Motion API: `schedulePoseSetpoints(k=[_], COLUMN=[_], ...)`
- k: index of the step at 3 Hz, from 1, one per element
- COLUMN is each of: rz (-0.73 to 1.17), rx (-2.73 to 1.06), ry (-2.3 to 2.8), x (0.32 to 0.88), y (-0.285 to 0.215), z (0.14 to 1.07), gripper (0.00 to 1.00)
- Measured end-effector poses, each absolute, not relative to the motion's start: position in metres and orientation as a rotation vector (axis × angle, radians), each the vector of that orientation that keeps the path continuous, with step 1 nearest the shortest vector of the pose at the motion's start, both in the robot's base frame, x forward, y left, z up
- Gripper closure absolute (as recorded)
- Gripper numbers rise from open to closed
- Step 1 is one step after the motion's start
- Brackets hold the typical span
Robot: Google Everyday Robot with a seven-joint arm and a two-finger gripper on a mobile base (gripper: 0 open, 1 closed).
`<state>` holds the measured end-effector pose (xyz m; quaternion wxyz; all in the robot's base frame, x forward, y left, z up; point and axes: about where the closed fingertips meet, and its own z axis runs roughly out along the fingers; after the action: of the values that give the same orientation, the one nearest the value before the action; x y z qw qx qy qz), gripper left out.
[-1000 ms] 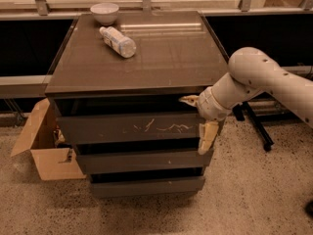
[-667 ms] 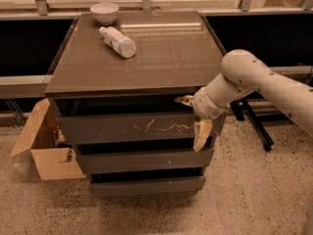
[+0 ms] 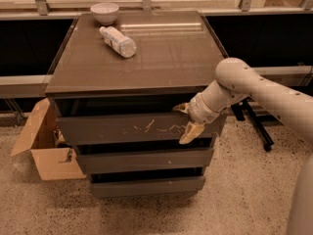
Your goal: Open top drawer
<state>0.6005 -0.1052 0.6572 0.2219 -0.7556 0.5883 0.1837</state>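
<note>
The top drawer (image 3: 122,128) is the dark grey-brown front panel under the cabinet top (image 3: 137,58), with pale scratch marks across its face. My gripper (image 3: 185,121) is at the right end of this panel, on the end of the white arm (image 3: 254,89) that reaches in from the right. Its two tan fingers are spread apart. The upper one (image 3: 180,108) is at the panel's top edge, by the dark gap under the cabinet top. The lower one (image 3: 191,132) is in front of the panel's face near its bottom edge. The fingers hold nothing.
Two narrower drawer fronts (image 3: 145,160) lie below the top drawer. A white bowl (image 3: 104,11) and a plastic bottle (image 3: 118,41) lying on its side are on the cabinet top. An open cardboard box (image 3: 43,151) stands on the floor at the left. A black stand leg (image 3: 255,124) is at the right.
The gripper and forearm have moved a little to the left along the top drawer's front. The drawer, bowl and bottle have not visibly moved.
</note>
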Motion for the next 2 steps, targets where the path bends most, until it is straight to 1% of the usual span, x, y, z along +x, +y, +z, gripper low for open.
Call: schedulePoseSetpoints(k=[2], rz=[0.507], rx=[-2.084], ry=[1.623], x=[0.5992], y=[-0.1047], z=[0.6696], gripper=[0.89])
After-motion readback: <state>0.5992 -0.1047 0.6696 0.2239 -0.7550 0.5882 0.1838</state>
